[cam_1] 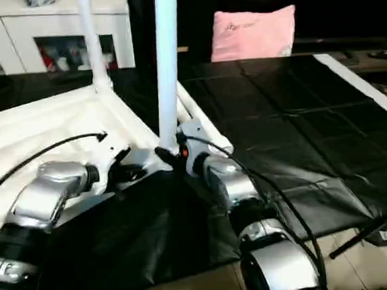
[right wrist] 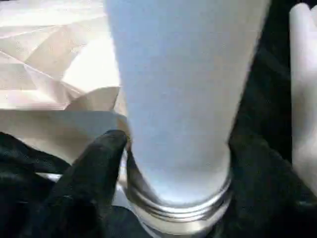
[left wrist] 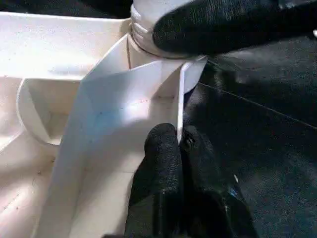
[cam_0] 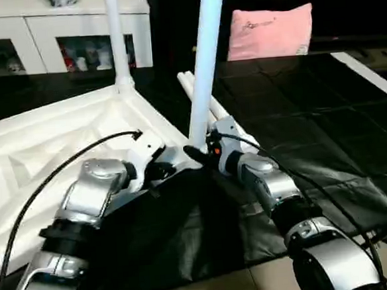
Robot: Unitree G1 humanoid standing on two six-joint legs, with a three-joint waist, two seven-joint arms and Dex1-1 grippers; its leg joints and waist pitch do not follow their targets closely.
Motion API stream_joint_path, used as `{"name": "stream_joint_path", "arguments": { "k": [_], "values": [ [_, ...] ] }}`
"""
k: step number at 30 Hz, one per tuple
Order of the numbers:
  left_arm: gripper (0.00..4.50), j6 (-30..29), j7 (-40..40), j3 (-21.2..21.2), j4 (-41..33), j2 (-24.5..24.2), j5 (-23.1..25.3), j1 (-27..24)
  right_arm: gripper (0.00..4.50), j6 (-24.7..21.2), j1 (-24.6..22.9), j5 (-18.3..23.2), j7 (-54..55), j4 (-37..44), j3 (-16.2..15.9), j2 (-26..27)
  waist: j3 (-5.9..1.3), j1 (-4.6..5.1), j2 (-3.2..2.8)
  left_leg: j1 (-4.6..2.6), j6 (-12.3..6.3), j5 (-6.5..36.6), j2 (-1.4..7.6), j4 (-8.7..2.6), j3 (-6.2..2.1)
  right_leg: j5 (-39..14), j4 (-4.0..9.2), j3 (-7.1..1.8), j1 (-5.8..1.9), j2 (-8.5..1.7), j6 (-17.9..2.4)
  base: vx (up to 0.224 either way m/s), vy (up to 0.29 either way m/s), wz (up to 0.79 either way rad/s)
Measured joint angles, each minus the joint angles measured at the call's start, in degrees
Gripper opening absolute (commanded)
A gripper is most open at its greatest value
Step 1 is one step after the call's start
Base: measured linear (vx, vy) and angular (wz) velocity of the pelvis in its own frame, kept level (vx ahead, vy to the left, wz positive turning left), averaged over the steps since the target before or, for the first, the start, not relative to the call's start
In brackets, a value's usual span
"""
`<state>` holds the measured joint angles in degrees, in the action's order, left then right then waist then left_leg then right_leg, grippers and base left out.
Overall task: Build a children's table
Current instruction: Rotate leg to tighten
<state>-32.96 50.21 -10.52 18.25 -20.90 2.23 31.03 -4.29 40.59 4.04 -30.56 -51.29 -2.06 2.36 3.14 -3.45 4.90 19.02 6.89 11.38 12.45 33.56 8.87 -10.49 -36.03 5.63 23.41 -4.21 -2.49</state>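
Observation:
The white tabletop lies upside down on the left, ribbed underside up. One white leg stands upright in its far corner socket. A second leg stands nearly upright in the near right corner. My right gripper is shut around this leg's base, one black finger on each side, just above the ringed end. My left gripper is shut on the tabletop's thin rim beside that corner. Two more legs lie on the mat behind the held one.
A black mat covers the ground to the right and front. A pink cushion lies at the back, and a white glass-doored cabinet stands at the back left. A black cable runs over my left forearm.

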Motion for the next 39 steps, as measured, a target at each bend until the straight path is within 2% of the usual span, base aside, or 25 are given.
{"name": "stream_joint_path", "arguments": {
  "k": [7, 11, 14, 19, 22, 26, 31, 32, 35, 38, 39],
  "values": [
    [0.00, 1.46, 0.79, -1.81, -0.23, -1.25, 0.94, 0.31, 4.21, 1.25, -0.45, 0.54, -3.25, -0.05, -0.03, -0.77, 0.03, -0.02, -0.04, 0.00, 0.00, 0.00, 0.00, 0.00, 0.00, -0.05, 0.03, 0.00, 0.00, 0.00, 0.08, 0.000, 0.000, 0.00],
    [0.00, 4.73, 4.80, -3.07, -0.22, -4.09, 0.44, 0.13, 4.47, 0.87, -3.03, 2.22, -13.75, 3.72, -1.24, -5.01, 0.15, -0.28, -0.23, 0.08, -0.05, 0.03, 0.01, -0.08, 0.00, 0.02, 0.13, 0.02, 0.03, 0.00, -0.05, 0.000, 0.000, 0.00],
    [0.00, 8.56, 8.31, -3.99, 0.32, -6.50, 0.26, -0.06, 4.47, 0.91, -4.49, 2.17, -21.98, 6.20, -3.41, -9.53, 0.18, -0.60, -0.26, 0.11, -0.06, 0.04, 0.01, -0.10, 0.00, 0.01, 0.14, 0.04, 0.05, 0.01, -0.06, 0.000, 0.000, 0.00],
    [0.00, 15.25, 14.53, -5.22, 1.92, -10.98, 0.00, -0.08, 4.47, 1.21, -5.24, 2.25, -32.79, 8.68, -6.23, -14.03, 0.19, -0.94, -0.27, 0.09, -0.06, 0.03, 0.03, -0.06, 0.01, 0.02, 0.13, 0.05, 0.05, 0.01, -0.08, 0.000, 0.000, 0.00],
    [0.00, 19.36, 19.72, -5.85, 2.22, -13.06, -0.71, -0.57, 4.47, 3.17, -5.18, 2.16, -36.42, 9.71, -7.31, -15.90, 0.19, -1.63, -0.27, 0.09, -0.06, 0.03, 0.04, -0.07, 0.01, 0.02, 0.14, 0.05, 0.06, 0.01, -0.07, 0.000, 0.000, 0.00],
    [0.00, 22.44, 24.64, -6.88, 2.22, -15.22, -1.32, -0.73, 4.47, 6.63, -5.18, 1.85, -40.18, 9.80, -8.66, -16.50, 0.20, -2.10, -0.28, 0.10, -0.08, 0.05, 0.04, -0.03, 0.05, 0.01, 0.15, 0.06, 0.05, -0.02, -0.07, 0.000, 0.000, 0.00],
    [0.00, 24.35, 27.70, -7.98, 2.22, -15.84, -2.04, -0.73, 4.47, 6.96, -5.18, 2.58, -45.45, 10.50, -9.70, -16.55, 0.20, -2.26, -0.28, 0.08, -0.08, 0.05, 0.04, -0.04, 0.06, 0.01, 0.12, 0.06, 0.03, -0.03, -0.08, 0.000, 0.000, 0.00],
    [0.00, 24.84, 28.21, -8.19, 2.23, -15.85, -2.10, -0.73, 4.19, 6.96, -5.18, 2.58, -46.20, 10.49, -9.86, -16.54, 0.21, -2.37, -0.30, 0.09, -0.08, 0.04, 0.05, -0.03, 0.06, 0.01, 0.12, 0.06, 0.03, -0.03, -0.08, 0.000, 0.000, 0.00],
    [0.00, 25.66, 29.38, -8.58, 2.23, -15.86, -2.28, -0.73, 4.09, 7.08, -5.11, 2.57, -46.96, 10.12, -10.42, -16.32, 0.21, -2.57, -0.29, 0.08, -0.08, 0.04, 0.05, -0.01, 0.07, 0.01, 0.11, 0.06, 0.02, -0.03, -0.08, 0.000, 0.000, 0.00],
    [0.00, 26.15, 30.27, -8.92, 2.22, -15.87, -2.46, -0.73, 3.69, 7.31, -4.75, 2.55, -47.38, 8.69, -10.86, -15.61, 0.21, -2.73, -0.29, 0.07, -0.08, 0.04, 0.05, -0.01, 0.07, 0.01, 0.11, 0.06, 0.02, -0.03, -0.08, 0.000, 0.000, 0.00],
    [0.00, 26.46, 30.61, -9.04, 2.19, -15.87, -2.50, -0.73, 3.69, 7.34, -4.49, 2.55, -47.44, 7.99, -10.86, -15.40, 0.21, -2.81, -0.29, 0.07, -0.07, 0.04, 0.05, -0.01, 0.07, 0.01, 0.10, 0.06, 0.02, -0.04, -0.08, 0.000, 0.000, 0.00]
  ]
}}
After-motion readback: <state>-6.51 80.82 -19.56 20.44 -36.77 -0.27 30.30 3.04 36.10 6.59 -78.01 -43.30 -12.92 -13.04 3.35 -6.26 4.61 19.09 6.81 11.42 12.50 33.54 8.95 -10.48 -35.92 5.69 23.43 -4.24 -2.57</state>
